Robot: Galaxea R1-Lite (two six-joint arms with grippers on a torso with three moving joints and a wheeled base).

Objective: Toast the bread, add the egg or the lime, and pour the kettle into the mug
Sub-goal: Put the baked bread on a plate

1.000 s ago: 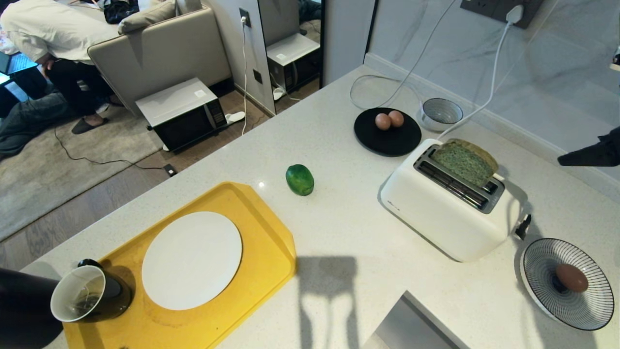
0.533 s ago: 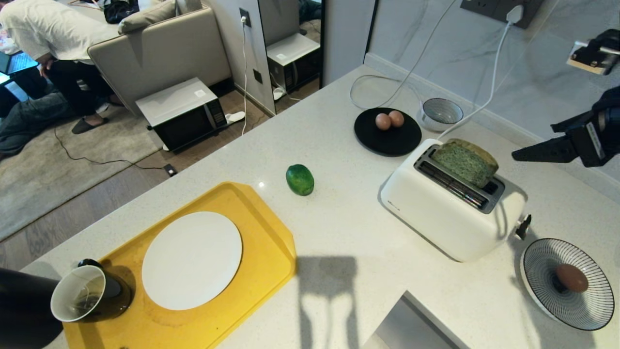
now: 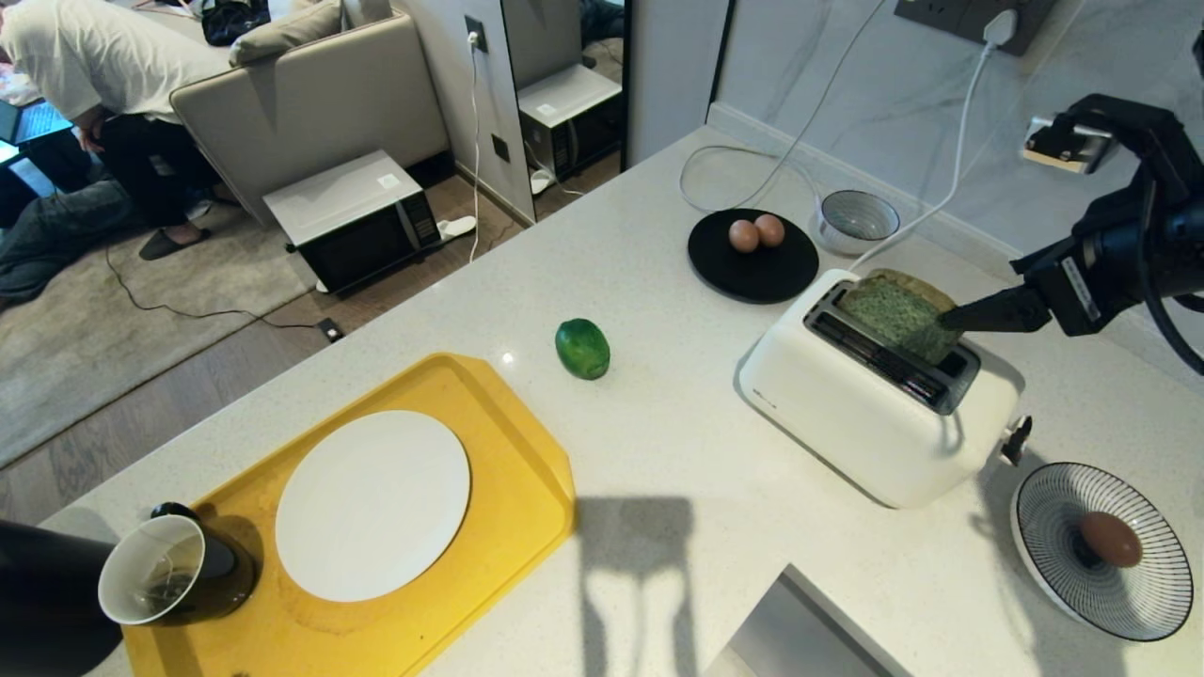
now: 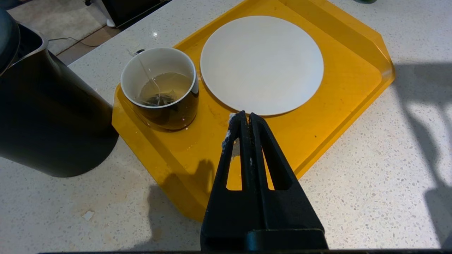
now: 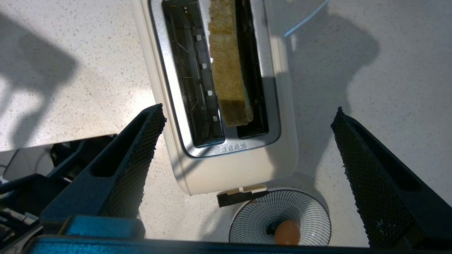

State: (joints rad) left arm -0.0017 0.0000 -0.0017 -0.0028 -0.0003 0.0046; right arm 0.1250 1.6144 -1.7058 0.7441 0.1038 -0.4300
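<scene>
The counter [image 3: 658, 282] carries one white toaster [image 3: 870, 414] with one slice of bread [image 3: 898, 315] standing proud in its far slot, the near slot bare. The right gripper [image 5: 247, 155] hangs above the toaster's end, fingers [image 5: 136, 158] spread wide and holding nothing; to lift the slice cleanly it should, I think, centre over the crust, come straight down with one finger on each flat face, and close gently so the crumb is not crushed. One yellow tray [image 3: 527, 470] at the near left bears one white plate [image 3: 372, 503] and one mug [image 3: 174, 569], beside one black kettle [image 4: 46, 116]. The left gripper [image 4: 243, 118] waits over the tray, fingers clenched on nothing. One lime [image 3: 581, 348] lies alone mid-counter. Eggs: three, apparently, two on a black plate [image 3: 752, 268] and one egg [image 3: 1110, 538] in a striped dish [image 3: 1053, 527].
</scene>
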